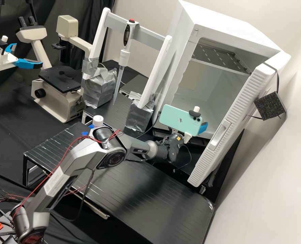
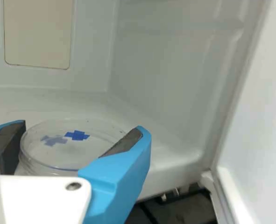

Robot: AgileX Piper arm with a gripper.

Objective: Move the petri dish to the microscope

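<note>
In the high view my gripper (image 1: 202,127) is at the mouth of the white cabinet, largely behind the mint-green phone mounted on the wrist. The wrist view has the gripper (image 2: 81,135) with its two blue fingers shut on a clear round petri dish (image 2: 65,156), one dark pad against each side. The dish is held level at the cabinet mouth, with a small blue cross mark on the cabinet floor seen through it. The microscope (image 1: 60,79), beige with a black stage, stands at the back left of the bench in the high view.
The cabinet (image 1: 231,27) has its door (image 1: 231,118) swung open beside the arm. Between cabinet and microscope, a pipette (image 1: 124,51) hangs on a white frame with silver-taped feet. A white-capped bottle (image 1: 97,121) stands behind the arm's elbow. Another blue-fingered gripper is at the far left.
</note>
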